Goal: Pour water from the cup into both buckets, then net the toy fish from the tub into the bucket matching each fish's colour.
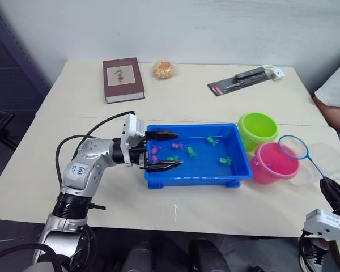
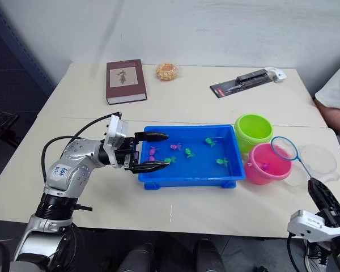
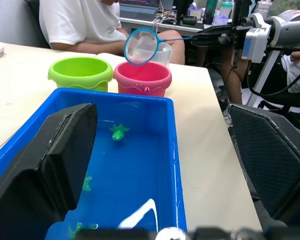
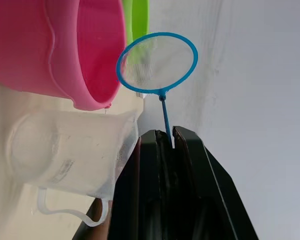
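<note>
Table (image 1: 73,164): tub (image 1: 195,180) at centre, long axis left-right, fish (image 1: 191,151) scattered inside, pink and green. Green bucket (image 1: 257,130) and pink bucket (image 1: 273,162) touching, just right of tub; cup (image 1: 327,160) right of pink one. Left gripper (image 1: 161,151) spread wide, hovering above tub's left end, gripping nothing. Right gripper (image 4: 171,137) clamped on net (image 1: 294,147) handle; hoop over pink bucket, handle running back toward gripper. Left wrist view adds seated person (image 3: 82,22) beyond buckets. Right wrist view shows cup's handle.
</note>
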Robot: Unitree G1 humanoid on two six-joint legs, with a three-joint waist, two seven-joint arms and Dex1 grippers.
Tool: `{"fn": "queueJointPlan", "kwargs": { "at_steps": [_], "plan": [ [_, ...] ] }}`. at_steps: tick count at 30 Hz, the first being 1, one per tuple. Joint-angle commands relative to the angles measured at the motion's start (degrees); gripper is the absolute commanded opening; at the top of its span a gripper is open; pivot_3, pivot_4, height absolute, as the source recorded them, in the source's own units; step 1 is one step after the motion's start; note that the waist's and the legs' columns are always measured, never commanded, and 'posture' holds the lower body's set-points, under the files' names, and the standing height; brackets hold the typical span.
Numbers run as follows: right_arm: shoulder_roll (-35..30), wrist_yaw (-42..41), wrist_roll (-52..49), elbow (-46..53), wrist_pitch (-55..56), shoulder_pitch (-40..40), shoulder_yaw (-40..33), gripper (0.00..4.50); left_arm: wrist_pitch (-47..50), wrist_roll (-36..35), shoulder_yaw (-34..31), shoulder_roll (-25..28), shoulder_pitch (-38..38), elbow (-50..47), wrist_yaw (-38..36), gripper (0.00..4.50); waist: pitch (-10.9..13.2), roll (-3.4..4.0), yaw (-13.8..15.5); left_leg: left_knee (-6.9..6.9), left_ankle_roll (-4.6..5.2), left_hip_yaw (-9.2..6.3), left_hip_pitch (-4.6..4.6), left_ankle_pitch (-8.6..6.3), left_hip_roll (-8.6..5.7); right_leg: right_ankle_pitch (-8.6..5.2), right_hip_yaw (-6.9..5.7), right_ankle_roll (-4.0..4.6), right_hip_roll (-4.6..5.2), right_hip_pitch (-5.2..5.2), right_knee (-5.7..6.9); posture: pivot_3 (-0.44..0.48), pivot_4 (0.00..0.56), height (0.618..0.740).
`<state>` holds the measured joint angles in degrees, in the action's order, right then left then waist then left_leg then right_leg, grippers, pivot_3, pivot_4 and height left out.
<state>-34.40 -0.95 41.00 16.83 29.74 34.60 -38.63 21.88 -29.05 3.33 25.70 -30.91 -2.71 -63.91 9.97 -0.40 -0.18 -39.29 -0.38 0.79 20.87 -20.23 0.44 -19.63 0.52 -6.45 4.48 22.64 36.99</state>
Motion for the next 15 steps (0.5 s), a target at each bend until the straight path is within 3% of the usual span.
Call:
{"fn": "queueJointPlan", "kwargs": {
  "at_steps": [1, 5, 8, 13, 15],
  "plan": [
    [0.45, -2.29, -9.36, 4.29, -0.58, -0.09, -1.2, 0.0, -0.23, -0.92, -0.68, 0.3, 0.09, -1.98, 0.07, 4.49, 0.0, 0.0, -0.01, 0.0, 0.0, 0.0, -0.01, 0.0, 0.0, 0.0, 0.0, 0.0, 0.0, 0.0, 0.01, 0.0, 0.15, 0.738],
    [-1.88, -15.88, -35.84, 11.24, -11.34, -1.78, 1.97, 0.0, -0.65, -0.3, -2.56, 2.73, 0.9, -1.01, 0.08, 4.49, 0.0, 0.0, -0.4, 0.04, -0.02, 0.01, -0.14, 0.01, 0.08, 0.0, 0.01, 0.0, -0.04, -0.1, 0.02, 0.0, 0.15, 0.738],
    [-4.81, -22.67, -50.04, 16.85, -21.8, -4.57, 2.05, 0.0, -1.42, 0.02, -4.14, 4.87, 2.21, -0.26, 0.14, 4.49, 0.0, 0.01, -1.0, 0.12, -0.01, 0.04, -0.39, 0.01, 0.11, 0.0, 0.01, 0.0, 0.0, -0.3, 0.01, 0.0, 0.15, 0.738],
    [-11.51, -25.81, -73.61, 24.84, -45.38, -12.4, 4.8, 0.0, -2.49, 0.53, -7.47, 8.12, 5.18, 0.11, 1.6, 4.49, 0.01, 0.0, -1.29, 0.14, -0.01, -0.08, -0.46, 0.0, 0.26, 0.0, -0.03, 0.01, 0.15, -0.43, 0.02, 0.0, 0.15, 0.738],
    [-15.03, -25.65, -79.54, 26.68, -54.69, -17.17, 10.61, 0.0, -2.76, 0.81, -8.45, 8.79, 6.13, -0.09, 2.76, 4.49, 0.01, -0.01, -1.26, 0.14, -0.02, -0.15, -0.44, 0.0, 0.26, 0.0, -0.05, 0.01, 0.17, -0.42, -0.01, 0.0, 0.15, 0.738]
  ]
}}
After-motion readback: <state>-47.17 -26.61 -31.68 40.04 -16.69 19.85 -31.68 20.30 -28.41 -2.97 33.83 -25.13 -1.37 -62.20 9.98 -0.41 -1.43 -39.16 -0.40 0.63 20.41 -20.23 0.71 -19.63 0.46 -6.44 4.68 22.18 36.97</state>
